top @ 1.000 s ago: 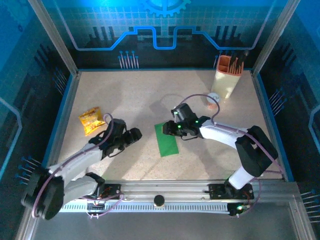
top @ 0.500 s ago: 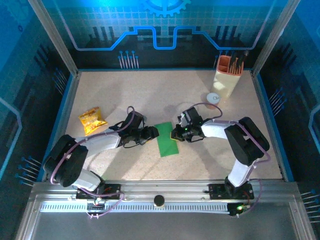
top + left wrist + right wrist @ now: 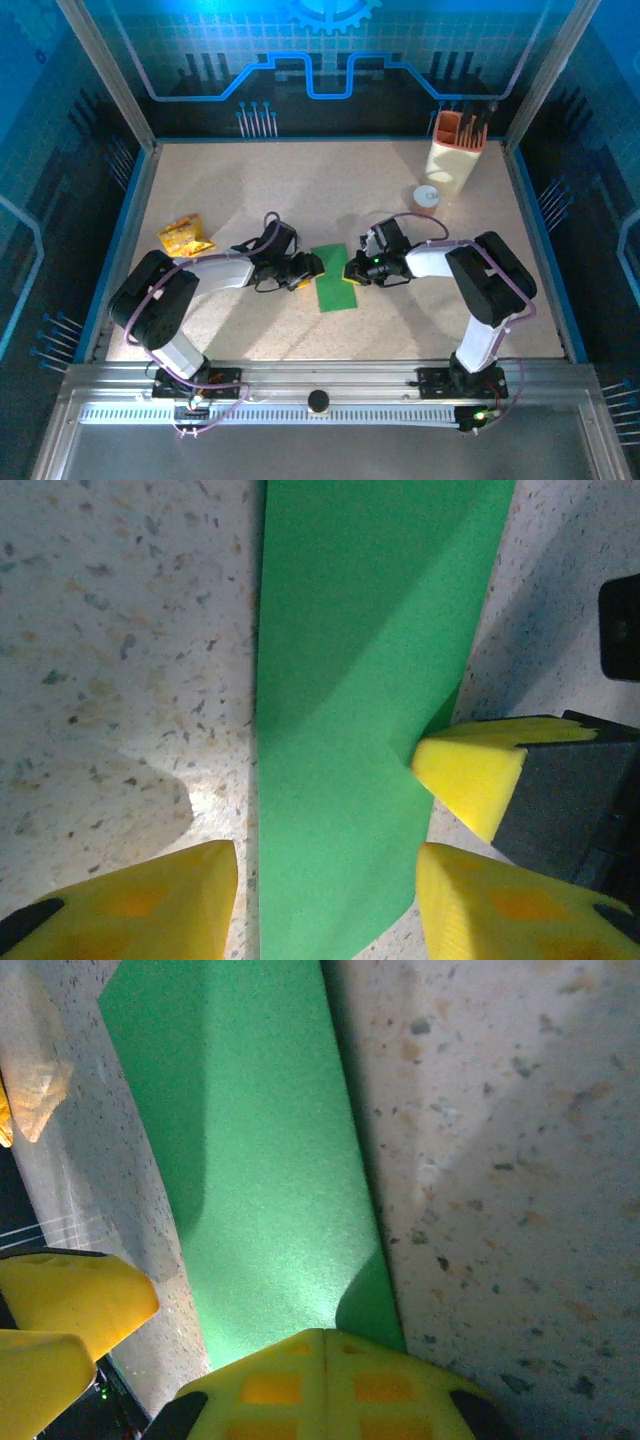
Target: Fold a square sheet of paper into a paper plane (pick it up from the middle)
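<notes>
Slippage threatens: the thin bright-green paper rectangle (image 3: 335, 279) lies flat on the speckled table (image 3: 300, 190) between the arms. The left gripper (image 3: 325, 895) is spread astride one end and the right gripper (image 3: 325, 1375) is closed tight at its edge (pinching or pressing, unclear), so uneven pulls could skew or tear it.

Left arm (image 3: 215, 272), right arm (image 3: 435, 262) — white links, black joint housings, thin purple cables looped alongside. Right gripper (image 3: 325, 1352) fingers (image 3: 385, 1390): yellow pads, moulded square grid.

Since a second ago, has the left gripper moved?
Yes. The left gripper has slid right, away from the snack packet, up to the green paper.
</notes>
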Controlling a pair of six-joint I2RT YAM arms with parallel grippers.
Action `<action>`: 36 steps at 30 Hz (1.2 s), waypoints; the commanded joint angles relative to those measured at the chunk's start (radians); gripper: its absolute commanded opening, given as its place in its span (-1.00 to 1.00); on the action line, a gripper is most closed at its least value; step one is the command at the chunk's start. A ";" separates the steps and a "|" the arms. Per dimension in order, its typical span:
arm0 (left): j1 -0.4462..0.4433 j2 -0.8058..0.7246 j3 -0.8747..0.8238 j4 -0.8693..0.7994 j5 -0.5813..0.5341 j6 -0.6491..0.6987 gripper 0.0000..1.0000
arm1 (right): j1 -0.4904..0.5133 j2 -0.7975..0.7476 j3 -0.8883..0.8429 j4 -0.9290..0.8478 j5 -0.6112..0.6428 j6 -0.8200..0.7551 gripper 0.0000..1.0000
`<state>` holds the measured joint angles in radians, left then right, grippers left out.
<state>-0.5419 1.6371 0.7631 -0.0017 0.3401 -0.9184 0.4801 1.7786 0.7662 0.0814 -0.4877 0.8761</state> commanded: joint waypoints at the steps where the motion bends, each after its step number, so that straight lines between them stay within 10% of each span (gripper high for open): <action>1: -0.017 0.037 0.039 0.000 0.037 -0.010 -0.02 | -0.012 0.037 -0.028 -0.056 0.025 0.014 -0.86; 23: -0.025 0.088 0.003 0.085 0.051 -0.049 -0.30 | -0.012 0.009 -0.049 -0.054 0.044 0.018 -0.86; 36: -0.024 0.020 -0.052 0.157 0.002 -0.034 -0.03 | -0.013 -0.010 -0.051 -0.065 0.050 0.013 -0.85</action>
<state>-0.5606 1.7000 0.7330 0.1520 0.3786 -0.9668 0.4770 1.7710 0.7494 0.1043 -0.4854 0.8871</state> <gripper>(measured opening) 0.484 0.073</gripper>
